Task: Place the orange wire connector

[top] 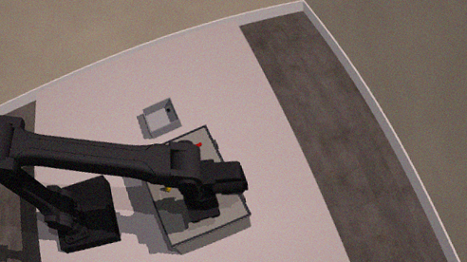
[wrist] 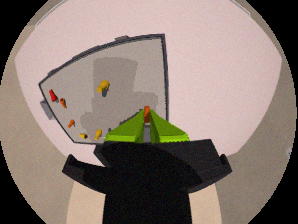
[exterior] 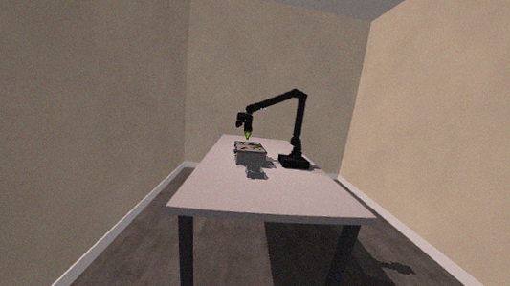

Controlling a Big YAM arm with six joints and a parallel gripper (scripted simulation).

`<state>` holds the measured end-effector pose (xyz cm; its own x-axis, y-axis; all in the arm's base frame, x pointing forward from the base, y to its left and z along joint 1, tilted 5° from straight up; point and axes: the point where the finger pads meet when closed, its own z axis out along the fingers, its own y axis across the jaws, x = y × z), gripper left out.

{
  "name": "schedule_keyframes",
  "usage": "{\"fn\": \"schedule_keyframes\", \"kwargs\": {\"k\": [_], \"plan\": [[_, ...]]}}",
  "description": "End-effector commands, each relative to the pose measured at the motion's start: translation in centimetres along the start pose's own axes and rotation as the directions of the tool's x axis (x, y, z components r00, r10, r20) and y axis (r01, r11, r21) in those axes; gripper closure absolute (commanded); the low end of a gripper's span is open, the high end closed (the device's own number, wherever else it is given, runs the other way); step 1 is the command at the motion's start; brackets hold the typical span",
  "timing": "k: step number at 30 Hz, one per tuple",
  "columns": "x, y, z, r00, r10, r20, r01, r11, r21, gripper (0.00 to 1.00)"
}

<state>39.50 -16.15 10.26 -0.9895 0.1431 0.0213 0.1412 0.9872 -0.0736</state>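
Note:
My gripper (wrist: 146, 113) has green fingers and is shut on an orange wire connector (wrist: 147, 112), held well above the tool case's lid (wrist: 109, 90). In the wrist view the grey lid lies below with several small red, orange and yellow connectors, such as a yellow one (wrist: 103, 87) and an orange one (wrist: 71, 123). From above, the arm's wrist (top: 211, 183) covers much of the lid (top: 196, 191). The steel junction box (top: 160, 117) sits open on the table beyond the lid, apart from it. In the far room view the gripper (exterior: 247, 134) hangs above the case (exterior: 250, 152).
The arm's black base (top: 85, 215) stands on the table left of the case. A red connector (top: 198, 145) and a yellow one (top: 168, 189) show on the lid beside the arm. The table's right edge borders dark floor (top: 335, 132).

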Motion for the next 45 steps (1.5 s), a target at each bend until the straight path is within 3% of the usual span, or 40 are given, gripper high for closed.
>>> {"fn": "schedule_keyframes", "kwargs": {"k": [1, 17, 33, 45], "plan": [[-2.7, -0.2, -4.2, 0.996, -0.001, 0.084, 0.000, 1.000, 0.019, 0.94], [-2.6, -0.1, -6.3, 0.996, -0.002, 0.086, 0.000, 1.000, 0.019, 0.94], [-2.7, -0.1, -5.5, 0.998, -0.002, 0.070, 0.000, 1.000, 0.016, 0.94], [-2.6, 1.7, -6.1, 0.996, 0.002, 0.089, -0.003, 1.000, 0.017, 0.94]]}}
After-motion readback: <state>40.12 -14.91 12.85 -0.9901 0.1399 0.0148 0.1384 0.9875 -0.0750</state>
